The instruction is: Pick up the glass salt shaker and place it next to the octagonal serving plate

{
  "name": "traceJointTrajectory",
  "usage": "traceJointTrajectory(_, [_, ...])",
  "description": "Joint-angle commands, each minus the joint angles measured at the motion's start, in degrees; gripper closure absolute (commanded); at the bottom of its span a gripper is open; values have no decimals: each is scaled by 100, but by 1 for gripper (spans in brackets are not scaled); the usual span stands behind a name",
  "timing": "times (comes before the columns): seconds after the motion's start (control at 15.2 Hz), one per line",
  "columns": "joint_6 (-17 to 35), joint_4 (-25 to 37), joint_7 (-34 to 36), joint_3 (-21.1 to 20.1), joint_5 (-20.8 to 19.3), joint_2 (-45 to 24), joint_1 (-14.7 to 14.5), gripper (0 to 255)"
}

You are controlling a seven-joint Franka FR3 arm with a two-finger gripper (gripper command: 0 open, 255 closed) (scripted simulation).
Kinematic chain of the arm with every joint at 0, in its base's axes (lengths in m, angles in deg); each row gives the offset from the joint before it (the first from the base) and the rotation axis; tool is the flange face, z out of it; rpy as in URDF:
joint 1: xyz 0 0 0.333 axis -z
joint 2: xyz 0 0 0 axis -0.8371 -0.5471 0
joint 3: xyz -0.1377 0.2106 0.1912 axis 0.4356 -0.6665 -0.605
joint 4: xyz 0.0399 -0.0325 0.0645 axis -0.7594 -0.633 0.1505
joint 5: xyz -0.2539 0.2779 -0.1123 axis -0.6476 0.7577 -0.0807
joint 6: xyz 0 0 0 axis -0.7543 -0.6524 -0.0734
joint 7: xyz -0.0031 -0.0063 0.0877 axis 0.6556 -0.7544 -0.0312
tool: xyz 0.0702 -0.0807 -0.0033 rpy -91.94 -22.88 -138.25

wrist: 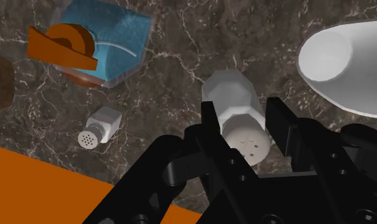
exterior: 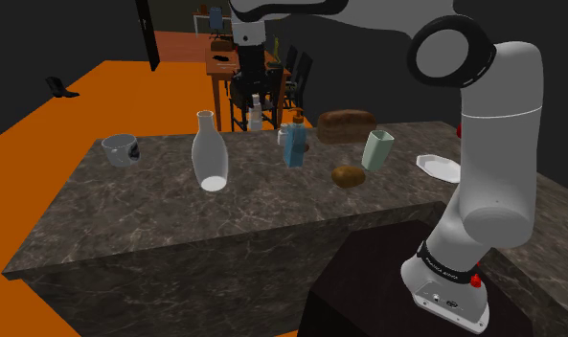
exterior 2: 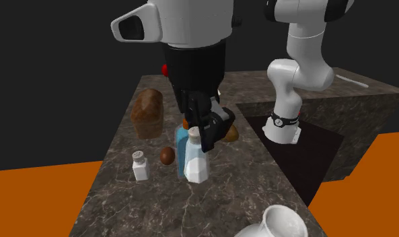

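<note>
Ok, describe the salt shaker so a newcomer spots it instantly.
Above the dark marble counter, look right at the black pincer, beside the blue bottle with the orange cap. The salt shaker is the taller, faceted, clear one; its neighbour is a smaller white square shaker.

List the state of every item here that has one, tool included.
salt shaker, held in the tool, lifted above the counter
tool, closed on the salt shaker
small shaker, upright
blue bottle, upright, capped
vase, upright
mug, upright
green cup, upright
octagonal plate, flat, nothing on it
</note>
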Motion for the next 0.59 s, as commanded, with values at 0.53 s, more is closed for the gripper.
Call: traceJointTrajectory(0.53, [392, -1592, -682, 231, 11, 1225, 482, 255])
